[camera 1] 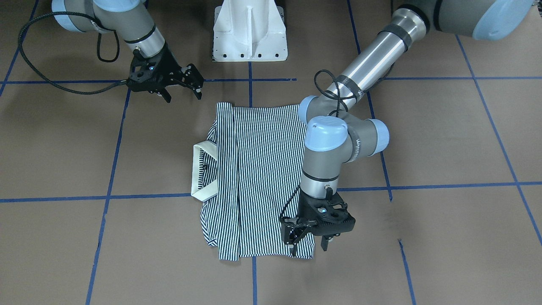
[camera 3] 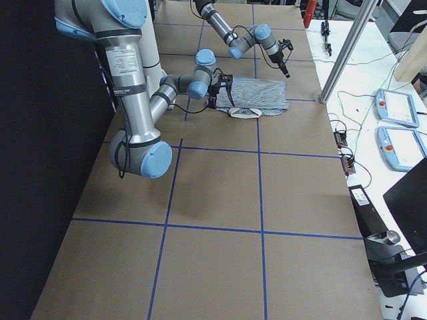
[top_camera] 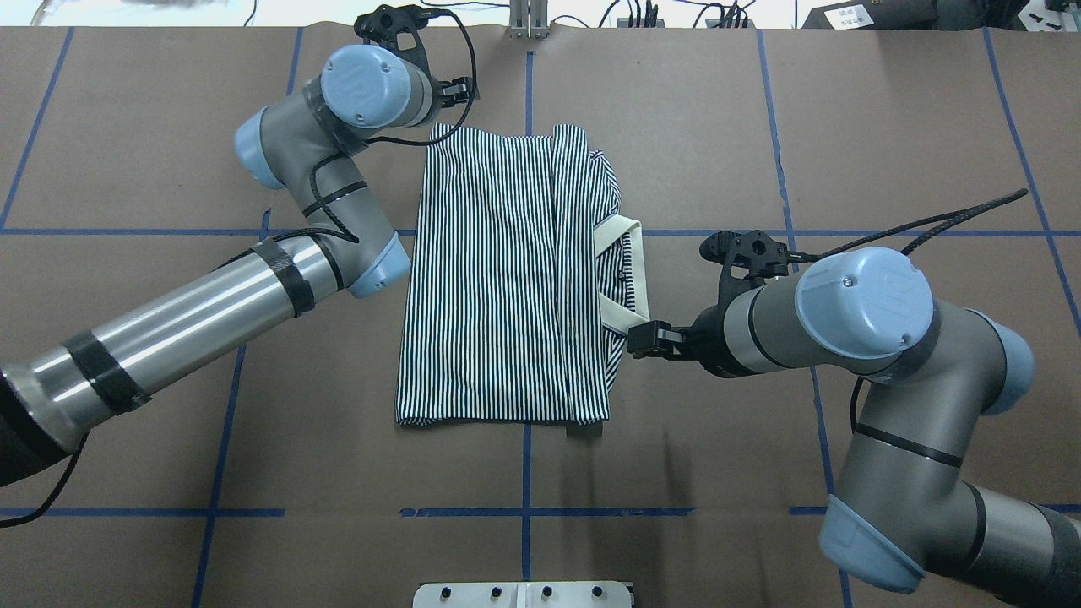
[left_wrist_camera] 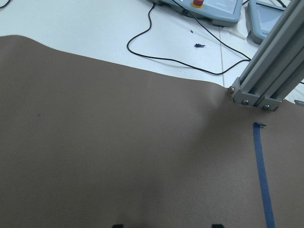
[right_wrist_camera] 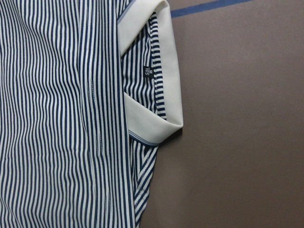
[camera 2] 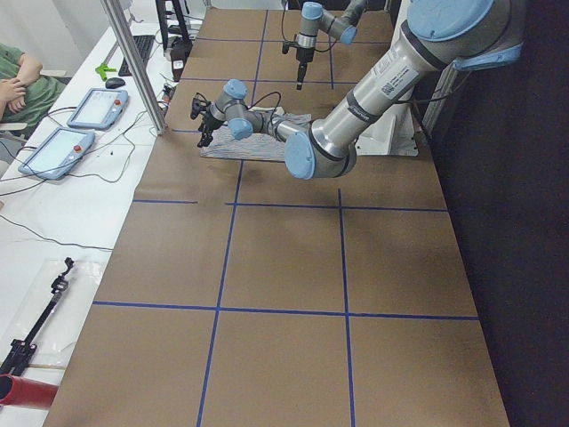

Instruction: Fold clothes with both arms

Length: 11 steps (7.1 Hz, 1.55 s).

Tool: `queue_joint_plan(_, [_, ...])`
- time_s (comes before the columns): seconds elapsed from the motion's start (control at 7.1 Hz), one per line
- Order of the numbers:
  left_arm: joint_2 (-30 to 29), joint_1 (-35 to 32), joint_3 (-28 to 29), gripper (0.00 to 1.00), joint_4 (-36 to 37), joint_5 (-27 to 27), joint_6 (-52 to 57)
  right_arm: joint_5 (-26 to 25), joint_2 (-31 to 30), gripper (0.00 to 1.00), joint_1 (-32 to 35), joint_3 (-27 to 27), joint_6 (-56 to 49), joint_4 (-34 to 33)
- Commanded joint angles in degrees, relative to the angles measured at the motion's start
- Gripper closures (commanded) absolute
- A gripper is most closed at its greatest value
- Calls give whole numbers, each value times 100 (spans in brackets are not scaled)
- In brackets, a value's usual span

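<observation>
The striped polo shirt [top_camera: 498,270] lies flat on the brown table, folded into a rectangle. Its white collar [top_camera: 629,279] sticks out on my right side. It also shows in the front view [camera 1: 254,178]. My left gripper [camera 1: 308,245] is open and stands over the shirt's far left corner. Its wrist view shows only bare table between the fingertips [left_wrist_camera: 118,226]. My right gripper [top_camera: 646,338] is open and empty, just beside the near end of the collar. The right wrist view looks down on the collar [right_wrist_camera: 171,80] and its small label.
The white pedestal base [camera 1: 250,34] stands at the near table edge. Blue tape lines [top_camera: 524,512] grid the brown table. An aluminium post [left_wrist_camera: 270,80] and teach pendants [camera 2: 71,133] stand beyond the far edge. A black cable [top_camera: 929,224] trails from the right wrist.
</observation>
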<state>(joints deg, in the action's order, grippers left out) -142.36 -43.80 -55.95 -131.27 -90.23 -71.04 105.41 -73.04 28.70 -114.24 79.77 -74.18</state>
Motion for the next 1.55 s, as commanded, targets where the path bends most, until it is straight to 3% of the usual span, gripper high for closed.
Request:
queue_joint_plan(0.0, [916,-138,-1619,0,1016,-644,483,-151,620,0,39,435,-267,-548])
queue_joint_plan(0.14, [1338,-147,-2560,0,1756,-636,895,-187,1094,0,39,559,-548,-1258])
queue_joint_plan(0.28, [1917,-129,-3483,0,2233,-645,908,-196,1525,0,22,926,-568,-1509])
queue_joint_plan(0.56, [2624,-59,-4928,0,3139,-671,934,-389,2291,0,-311,1979,-620,-1520])
queue_joint_plan(0.99, [2872,-15,-5171,0,3301,-838,864,-442,2189,1,-733,1845,-1565,-1573])
queue_joint_plan(1.27, [2881,12,-5171,0,3310,-908,838,-1123,2162,17,-1197,1581,-1929,-2150])
queue_joint_plan(1.41, [2959,20,-5171,0,3301,-917,838,-1250,2136,32,-1252,1580,-2078,-2205])
